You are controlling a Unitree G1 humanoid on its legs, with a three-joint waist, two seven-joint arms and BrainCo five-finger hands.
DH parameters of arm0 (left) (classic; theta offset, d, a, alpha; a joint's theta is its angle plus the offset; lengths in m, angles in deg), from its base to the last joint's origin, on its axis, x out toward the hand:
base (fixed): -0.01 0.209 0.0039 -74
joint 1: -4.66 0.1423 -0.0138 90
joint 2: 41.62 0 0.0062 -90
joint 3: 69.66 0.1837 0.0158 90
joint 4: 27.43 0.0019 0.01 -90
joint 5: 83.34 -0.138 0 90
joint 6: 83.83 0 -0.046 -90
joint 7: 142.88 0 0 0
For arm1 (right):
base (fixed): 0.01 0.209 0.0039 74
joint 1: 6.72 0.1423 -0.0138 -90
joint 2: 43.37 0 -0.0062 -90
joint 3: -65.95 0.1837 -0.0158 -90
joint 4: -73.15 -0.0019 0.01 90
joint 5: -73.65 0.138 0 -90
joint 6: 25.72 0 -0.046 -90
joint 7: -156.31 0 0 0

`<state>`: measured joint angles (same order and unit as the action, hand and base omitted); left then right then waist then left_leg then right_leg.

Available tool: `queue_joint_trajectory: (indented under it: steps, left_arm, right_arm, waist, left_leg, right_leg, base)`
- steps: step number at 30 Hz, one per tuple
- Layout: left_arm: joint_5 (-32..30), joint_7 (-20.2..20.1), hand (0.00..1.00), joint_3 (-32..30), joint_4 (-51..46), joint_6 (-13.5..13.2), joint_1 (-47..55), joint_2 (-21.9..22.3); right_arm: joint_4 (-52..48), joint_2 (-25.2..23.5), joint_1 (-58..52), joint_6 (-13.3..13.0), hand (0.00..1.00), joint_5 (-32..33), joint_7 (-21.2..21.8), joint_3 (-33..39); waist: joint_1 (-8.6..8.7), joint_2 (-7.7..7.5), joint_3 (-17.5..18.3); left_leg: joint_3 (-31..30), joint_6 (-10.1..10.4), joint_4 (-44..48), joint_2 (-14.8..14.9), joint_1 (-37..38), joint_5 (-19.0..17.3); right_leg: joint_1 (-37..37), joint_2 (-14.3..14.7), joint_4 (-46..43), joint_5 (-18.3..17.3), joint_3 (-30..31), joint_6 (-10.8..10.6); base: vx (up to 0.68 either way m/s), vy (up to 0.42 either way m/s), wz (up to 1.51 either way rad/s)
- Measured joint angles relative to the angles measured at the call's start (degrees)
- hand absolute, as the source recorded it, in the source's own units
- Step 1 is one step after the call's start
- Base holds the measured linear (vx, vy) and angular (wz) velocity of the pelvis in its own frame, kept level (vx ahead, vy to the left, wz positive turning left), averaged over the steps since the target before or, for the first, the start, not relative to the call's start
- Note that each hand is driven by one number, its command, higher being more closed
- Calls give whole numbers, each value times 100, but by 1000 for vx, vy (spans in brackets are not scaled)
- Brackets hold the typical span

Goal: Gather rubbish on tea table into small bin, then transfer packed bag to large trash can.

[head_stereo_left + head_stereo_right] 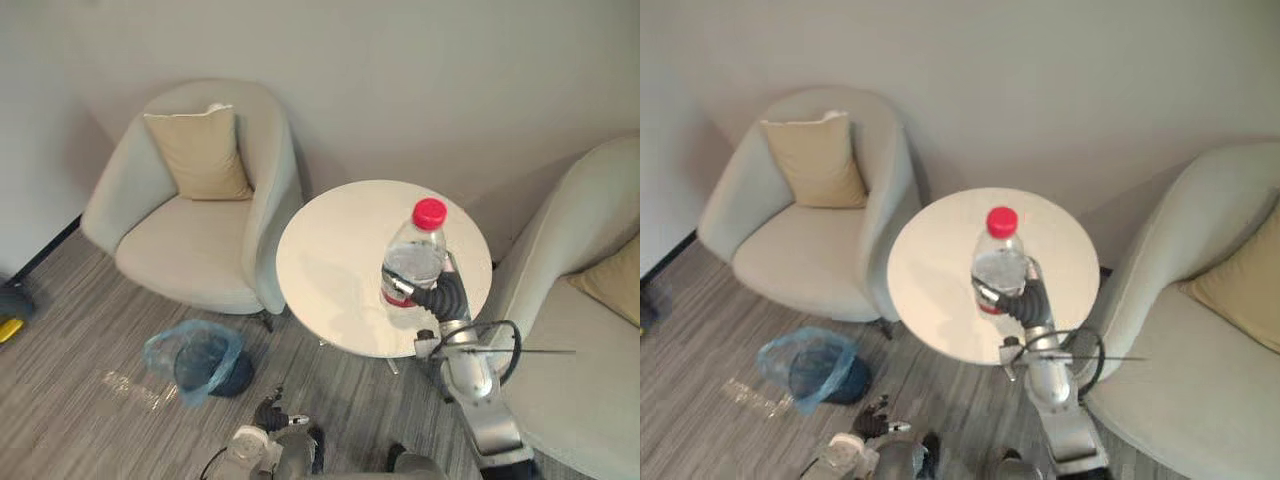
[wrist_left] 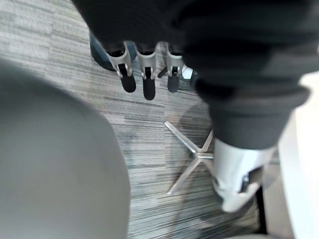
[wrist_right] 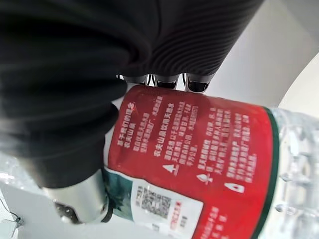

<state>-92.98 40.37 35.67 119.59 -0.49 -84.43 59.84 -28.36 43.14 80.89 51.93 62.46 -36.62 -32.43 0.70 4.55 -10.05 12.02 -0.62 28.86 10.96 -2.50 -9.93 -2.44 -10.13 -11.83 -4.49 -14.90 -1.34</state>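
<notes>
A clear water bottle (image 1: 415, 255) with a red cap and red label is upright over the front right part of the round white tea table (image 1: 330, 250). My right hand (image 1: 440, 297) is shut on its lower half; in the right wrist view the fingers (image 3: 167, 82) and thumb wrap the label (image 3: 199, 159). The bottle's base is clear of the table. The small dark bin (image 1: 200, 360), lined with a blue bag, sits on the floor to the table's left. My left hand (image 1: 270, 412) hangs well above the floor, fingers (image 2: 144, 64) relaxed and holding nothing.
A pale armchair (image 1: 190, 250) with a tan cushion stands behind the bin. A second armchair (image 1: 580, 330) is close on the table's right. The table's metal star foot (image 2: 192, 157) spreads over grey striped carpet. A clear wrapper (image 1: 130, 390) lies left of the bin.
</notes>
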Motion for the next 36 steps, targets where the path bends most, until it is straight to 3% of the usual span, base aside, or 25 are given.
queue_joint_trajectory:
  steps: [2, 4, 5, 6, 7, 9, 11, 13, 14, 15, 16, 19, 21, 23, 24, 25, 26, 27, 30, 33, 36]
  left_arm:
    - [-134, -4, 0, 204, -7, 3, 16, 38]
    - [-224, -1, 0, 421, -24, 7, 18, 99]
    - [-273, -1, 0, 436, -44, 4, 14, 93]
    - [-272, 10, 0, 419, -86, -7, -24, 68]
    - [-271, 28, 0, 415, -127, -21, -23, -16]
    - [-279, 48, 0, 377, -124, -32, -1, -79]
    - [-270, 74, 0, 257, -124, -40, 43, -145]
    - [-250, 128, 0, 128, -130, -36, 43, -130]
    - [-238, 136, 0, 129, -128, -30, 51, -146]
    - [-206, 149, 0, 110, -129, -26, 67, -172]
    - [-123, 154, 0, -13, -136, -25, 106, -178]
    - [-28, 193, 0, -282, -249, 4, 174, -231]
    - [-23, 184, 0, -293, -352, 28, 223, -318]
    - [-18, 186, 0, -279, -346, 82, 208, -306]
    - [-6, 189, 0, -280, -344, 86, 179, -250]
    - [-10, 180, 0, -305, -238, 102, 155, -220]
    - [-6, 171, 0, -321, -227, 105, 161, -243]
    - [-29, 161, 0, -372, -266, 105, 156, -231]
    - [24, 188, 0, -552, -376, 99, 256, 77]
    - [76, 227, 0, -581, -415, 98, 268, 79]
    - [95, 263, 0, -606, -534, 76, 223, 18]
  right_arm:
    - [4, -2, -3, 10, 100, -5, -77, 176]
    - [78, -47, 3, 19, 100, -5, -117, 432]
    - [184, -88, 22, 30, 100, -4, -121, 456]
    - [385, -198, 53, 45, 100, -5, -111, 490]
    - [549, -386, 47, 112, 100, -7, -78, 384]
    - [627, -563, -59, 130, 100, -9, -45, 161]
    - [613, -616, -110, 107, 100, -9, -17, 48]
    - [619, -622, -230, 119, 100, -10, 33, 109]
    - [615, -616, -404, 136, 100, -10, 61, 208]
    - [615, -618, -571, 146, 100, -10, 64, 291]
    - [615, -593, -756, 165, 100, -10, 68, 365]
    - [598, -622, -769, 196, 100, -10, 152, 298]
    - [589, -660, -804, 207, 100, -8, 161, 330]
    - [585, -620, -911, 226, 100, -1, 163, 396]
    - [581, -538, -945, 228, 100, 0, 178, 432]
    - [568, -557, -1019, 218, 100, 0, 197, 415]
    - [543, -604, -1042, 219, 100, 1, 195, 373]
    - [438, -619, -1064, 215, 100, 0, 194, 324]
    - [366, -607, -1027, 239, 100, 0, 172, 325]
    - [420, -566, -919, 287, 100, 0, 145, 261]
    - [799, -546, -617, 287, 100, 0, 50, 295]
  waist:
    - [106, 60, 48]
    - [240, 156, 89]
    - [241, 114, 73]
    - [156, -34, 13]
    - [68, -164, -5]
    - [22, -245, 39]
    - [25, -220, 50]
    - [20, -191, -2]
    - [144, -250, -82]
    - [247, -276, -90]
    - [256, -411, -81]
    - [129, -389, -30]
    - [250, -450, -19]
    - [261, -446, -18]
    - [275, -348, -76]
    - [262, -278, -23]
    - [229, -324, -1]
    - [221, -400, 45]
    - [120, 8, -5]
    - [2, -45, -16]
    - [-98, -178, -103]
  left_leg:
    - [81, 171, -347, 301, 306, 74]
    - [246, 671, -1338, 190, 522, -172]
    - [316, 818, -1584, 134, 566, -256]
    - [315, 967, -1690, 0, 589, -301]
    - [302, 933, -1578, -171, 549, -292]
    - [225, 794, -1342, -269, 452, -380]
    - [80, 655, -1069, -398, 237, -609]
    - [-220, 508, -856, -526, 52, -734]
    - [-501, 432, -849, -658, 16, -737]
    - [-716, 407, -847, -786, 9, -736]
    - [-940, 423, -850, -936, -21, -755]
    - [-1317, 464, -761, -927, -259, -697]
    - [-1781, 560, -742, -971, -469, -622]
    - [-2163, 566, -727, -964, -369, -613]
    - [-2349, 588, -674, -880, -238, -590]
    - [-2401, 617, -627, -741, -163, -606]
    - [-2312, 622, -476, -735, -191, -604]
    - [-2002, 653, 90, -753, -421, -634]
    - [-1264, 655, 1383, -241, -953, -472]
    - [-603, 367, 1044, -223, -915, -700]
    - [-467, 280, 262, -585, -1232, -608]
  right_leg:
    - [-172, -108, -51, 119, -237, -139]
    - [-253, -254, 187, 449, -551, -391]
    - [-232, -302, 305, 581, -625, -456]
    - [-155, -409, 495, 779, -631, -505]
    - [-50, -518, 684, 952, -594, -496]
    - [155, -552, 849, 1044, -527, -503]
    - [122, -646, 727, 886, -488, -353]
    - [-124, -629, 236, 272, 67, -181]
    - [-261, -397, -190, -317, 878, 57]
    - [-275, -235, -455, -587, 1405, 199]
    - [-333, -173, -723, -760, 1786, 240]
    - [-335, -18, -687, -823, 1873, 145]
    - [-245, 43, -641, -661, 1814, -183]
    - [-116, 153, -901, -688, 1877, -129]
    - [-249, 283, -1430, -841, 1818, 27]
    - [-156, 577, -1263, -1020, 1824, -39]
    - [-115, 680, -999, -928, 1836, 18]
    - [-45, 641, -882, -1050, 1727, -69]
    - [403, 913, -411, -1031, 1741, 43]
    - [707, 734, -118, -972, 1942, 32]
    - [913, 408, 96, -947, 2088, -12]
  base:
    - [-150, 220, 94]
    - [-154, 355, 103]
    - [-142, 367, 70]
    - [-154, 327, 39]
    - [-155, 297, 21]
    - [-118, 173, 19]
    - [-94, 131, 33]
    - [-87, 104, 57]
    - [-68, 35, 119]
    - [-20, 1, 149]
    - [56, -14, 105]
    - [97, -40, 50]
    - [169, -76, 109]
    - [171, -64, 110]
    - [103, -103, 96]
    - [95, -124, 70]
    - [78, -141, 54]
    - [113, -90, 29]
    - [136, -37, -3]
    - [193, 15, -23]
    - [227, 120, -22]
